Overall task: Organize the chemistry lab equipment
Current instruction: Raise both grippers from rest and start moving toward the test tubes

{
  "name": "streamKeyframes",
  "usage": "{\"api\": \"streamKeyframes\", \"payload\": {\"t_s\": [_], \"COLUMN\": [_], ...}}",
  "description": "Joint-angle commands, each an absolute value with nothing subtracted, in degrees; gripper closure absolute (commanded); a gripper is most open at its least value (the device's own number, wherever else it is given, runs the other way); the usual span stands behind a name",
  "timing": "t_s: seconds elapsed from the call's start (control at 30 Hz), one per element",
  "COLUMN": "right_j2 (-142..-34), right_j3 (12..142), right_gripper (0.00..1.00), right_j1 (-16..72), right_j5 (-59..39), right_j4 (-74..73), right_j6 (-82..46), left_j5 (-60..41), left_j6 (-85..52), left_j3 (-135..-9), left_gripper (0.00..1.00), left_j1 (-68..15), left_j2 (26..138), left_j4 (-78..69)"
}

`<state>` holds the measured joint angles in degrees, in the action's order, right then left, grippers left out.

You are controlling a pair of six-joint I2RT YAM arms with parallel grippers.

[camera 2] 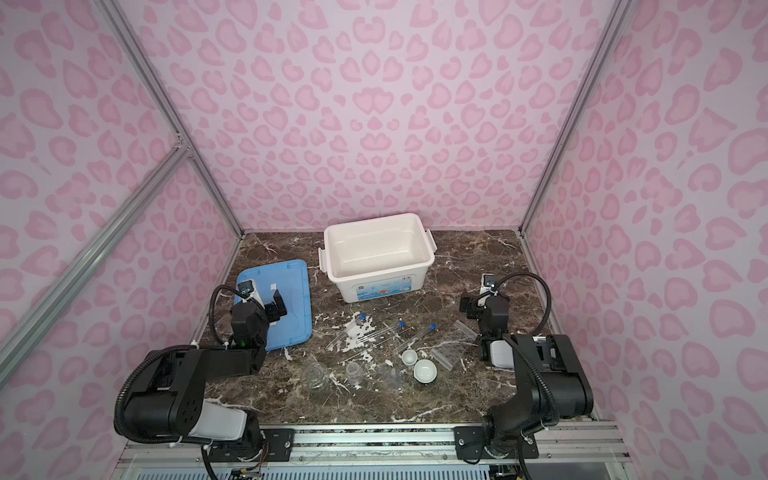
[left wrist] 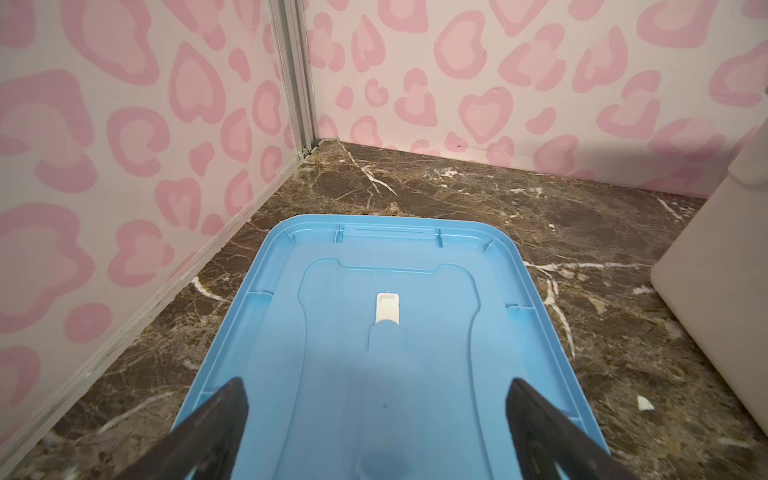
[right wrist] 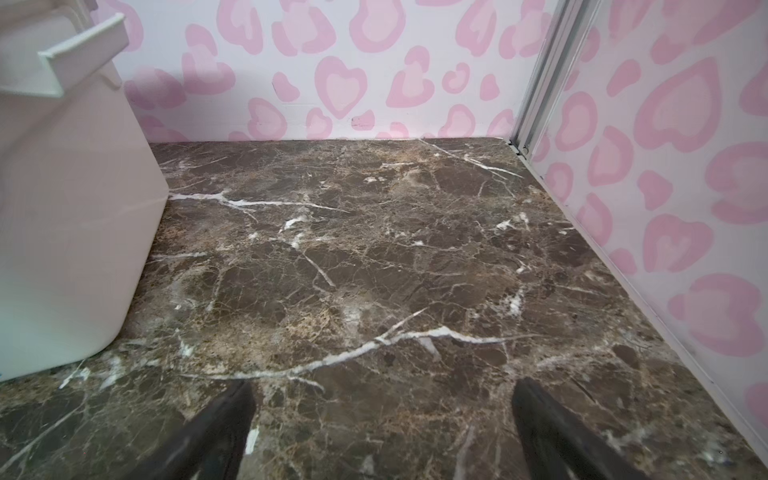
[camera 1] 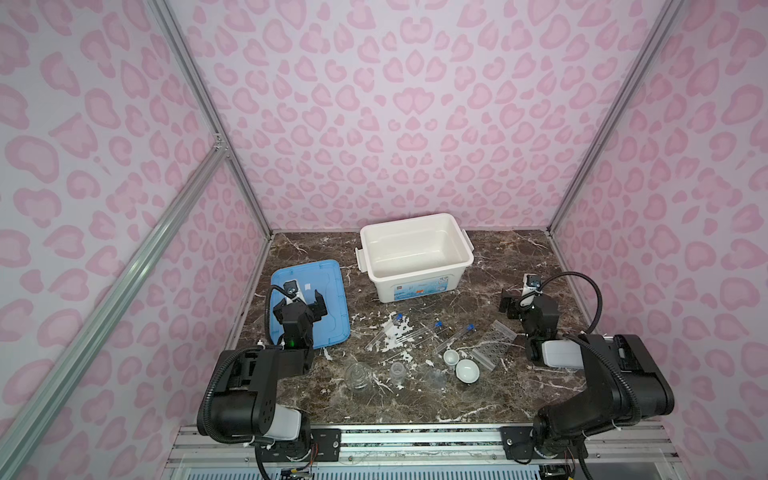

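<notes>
In both top views, three clear blue-capped test tubes (camera 1: 384, 330) (camera 2: 349, 330) lie loose mid-table. To their right the clear perforated rack (camera 1: 494, 343) (camera 2: 453, 343) lies flat. Two white dishes (camera 1: 466, 370) (camera 2: 424, 370) sit beside it, and small clear flasks (camera 1: 359, 374) (camera 2: 313, 374) stand nearer the front. My left gripper (camera 1: 305, 297) (camera 2: 266, 301) (left wrist: 376, 390) hovers open and empty over the blue lid (left wrist: 415, 257). Over bare marble at the right, my right gripper (camera 1: 521, 297) (camera 2: 484, 300) (right wrist: 384, 388) is open and empty too.
A large white storage box (camera 1: 415, 220) (camera 2: 380, 218) stands open at the back centre; its wall (right wrist: 62, 208) shows beside the right gripper. The blue lid (camera 1: 332, 307) (camera 2: 297, 307) lies flat at the left by the wall. Patterned walls close three sides.
</notes>
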<state>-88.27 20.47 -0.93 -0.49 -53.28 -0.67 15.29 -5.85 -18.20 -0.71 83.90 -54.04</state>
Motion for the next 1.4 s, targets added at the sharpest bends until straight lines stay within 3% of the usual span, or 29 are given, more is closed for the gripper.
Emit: {"api": "streamKeyframes", "payload": {"t_s": [0.0,1.13,1.23,1.37], "right_j2": [-88.3,-88.2,-87.8,-81.9], "right_j3": [20.7,20.6,20.4,24.0], "right_gripper": [0.01,0.01,0.05,0.07], "right_j1": [-1.0,-0.9,-0.9,-1.1], "right_j5": [-0.6,-0.6,0.7,3.6], "right_j4": [-53.5,-53.5,-54.3,-42.0], "right_j6": [-0.8,-0.7,-1.4,-3.7], "left_j5": [15.9,15.8,18.7,18.3], "left_j6": [-5.4,-5.4,-7.0,-6.5], "left_j3": [-18.4,-18.4,-18.6,-18.5], "left_gripper": [0.02,0.03,0.03,0.03], "left_j1": [-0.7,-0.7,-0.7,-0.8], "left_j2": [83.8,83.9,82.2,81.9], "left_j4": [-56.3,-56.2,-54.3,-54.4]}}
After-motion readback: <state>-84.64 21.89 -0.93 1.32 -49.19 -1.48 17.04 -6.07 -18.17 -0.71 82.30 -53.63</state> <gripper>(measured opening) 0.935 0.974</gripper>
